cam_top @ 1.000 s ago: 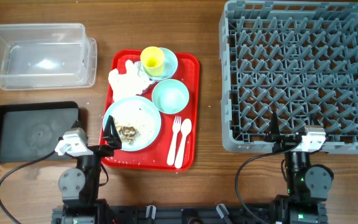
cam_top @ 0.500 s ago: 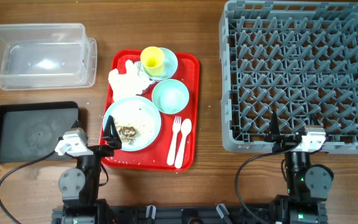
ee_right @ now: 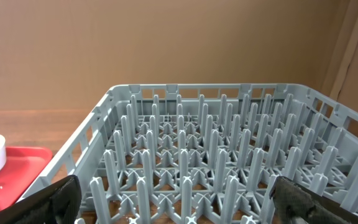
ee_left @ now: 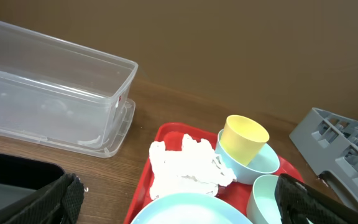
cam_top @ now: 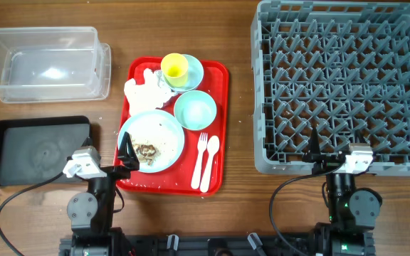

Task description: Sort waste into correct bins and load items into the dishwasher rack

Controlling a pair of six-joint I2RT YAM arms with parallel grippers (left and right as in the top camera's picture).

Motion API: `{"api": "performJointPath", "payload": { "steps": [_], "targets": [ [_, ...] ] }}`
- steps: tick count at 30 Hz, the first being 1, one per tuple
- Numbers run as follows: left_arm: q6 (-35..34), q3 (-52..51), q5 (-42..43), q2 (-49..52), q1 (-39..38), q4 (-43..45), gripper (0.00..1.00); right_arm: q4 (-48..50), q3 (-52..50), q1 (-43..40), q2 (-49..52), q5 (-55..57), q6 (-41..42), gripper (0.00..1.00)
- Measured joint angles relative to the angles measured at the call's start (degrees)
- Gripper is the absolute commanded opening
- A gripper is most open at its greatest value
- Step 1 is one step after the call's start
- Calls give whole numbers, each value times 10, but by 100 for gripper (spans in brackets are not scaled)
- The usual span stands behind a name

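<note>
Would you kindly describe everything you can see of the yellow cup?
The yellow cup is a small, plain, plastic-looking tumbler, standing upright with its mouth open upward and apparently empty. It sits inside the small light blue bowl at the far end of the red tray, beside the crumpled white tissue.

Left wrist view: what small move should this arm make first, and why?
Probably reach the left gripper forward over the crumpled white tissue on the red plastic tray: its jaws stand open and empty, the tissue lies uncovered, and the clear rectangular plastic tub sits nearby.
</note>
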Motion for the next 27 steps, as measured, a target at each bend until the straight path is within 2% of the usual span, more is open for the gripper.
{"api": "performJointPath", "payload": {
  "steps": [12,14,17,20,21,24,27],
  "targets": [
    [-6,-1,7,0,0,9,100,0,0,0,0,0,0,100],
    [-42,-1,48,0,0,27,100,0,0,0,0,0,0,100],
    [-169,-1,203,0,0,32,100,0,0,0,0,0,0,100],
    [-276,-2,289,0,-1,51,100,0,0,0,0,0,0,100],
    [-313,-3,311,2,-1,89,100,0,0,0,0,0,0,100],
    [-358,3,341,1,-1,176,100,0,0,0,1,0,0,100],
    [-365,33,336,13,-1,134,99,0,0,0,1,0,0,100]
  ]
}}
